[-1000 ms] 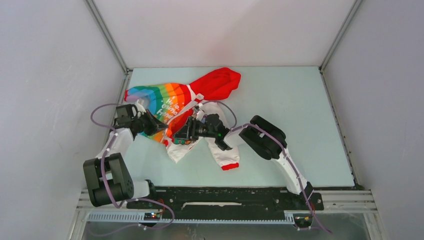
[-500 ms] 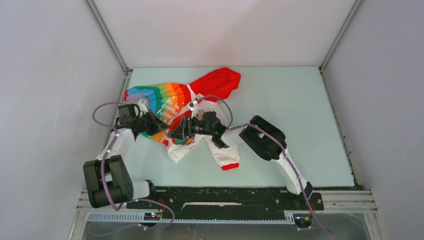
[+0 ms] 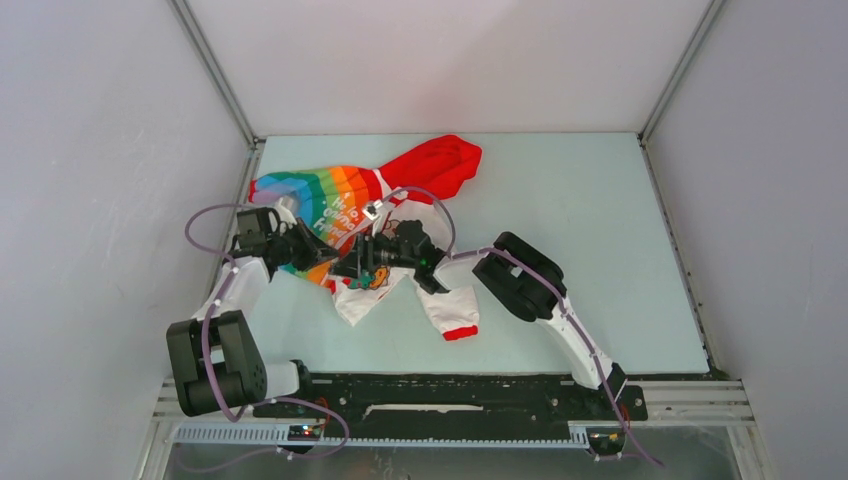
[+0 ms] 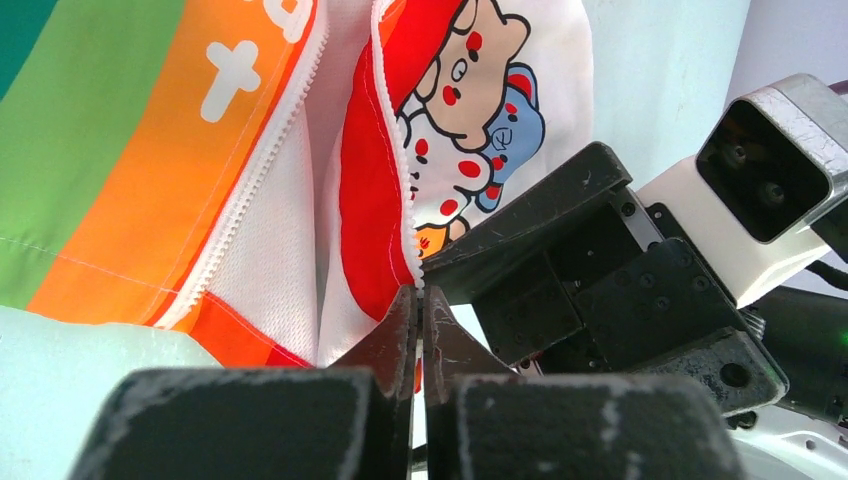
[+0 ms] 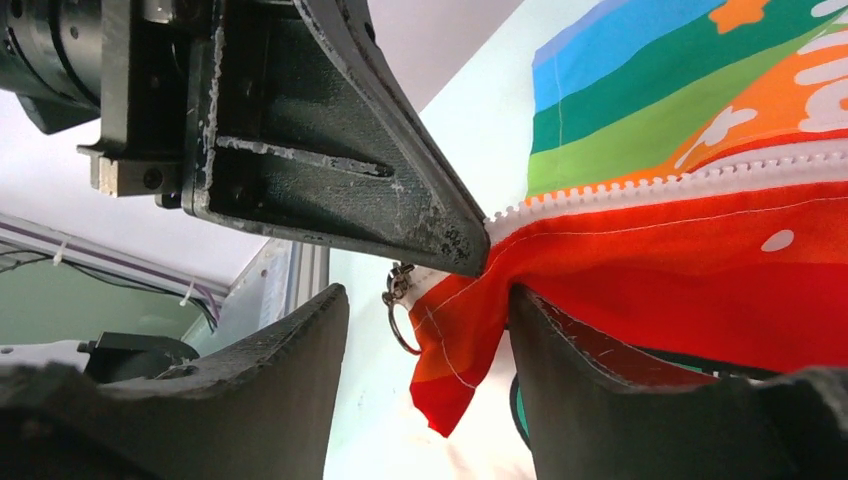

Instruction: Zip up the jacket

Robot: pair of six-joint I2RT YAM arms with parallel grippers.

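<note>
A: Where is the jacket [image 3: 340, 200]?
B: Crumpled on the bench [image 3: 560, 200], unzipped; left gripper [image 4: 420, 300] clamps its hem; right gripper [image 5: 425, 297] gapes around the zip pull [image 5: 400, 310].
A: Risk?
B: Probably the crowded grippers collide; the zip pull could slip aside.

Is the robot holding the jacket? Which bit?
Yes. The left pincer pinches the jacket at the bottom end of its zipper edge. The right pincer is open around that corner, not gripping.
</note>
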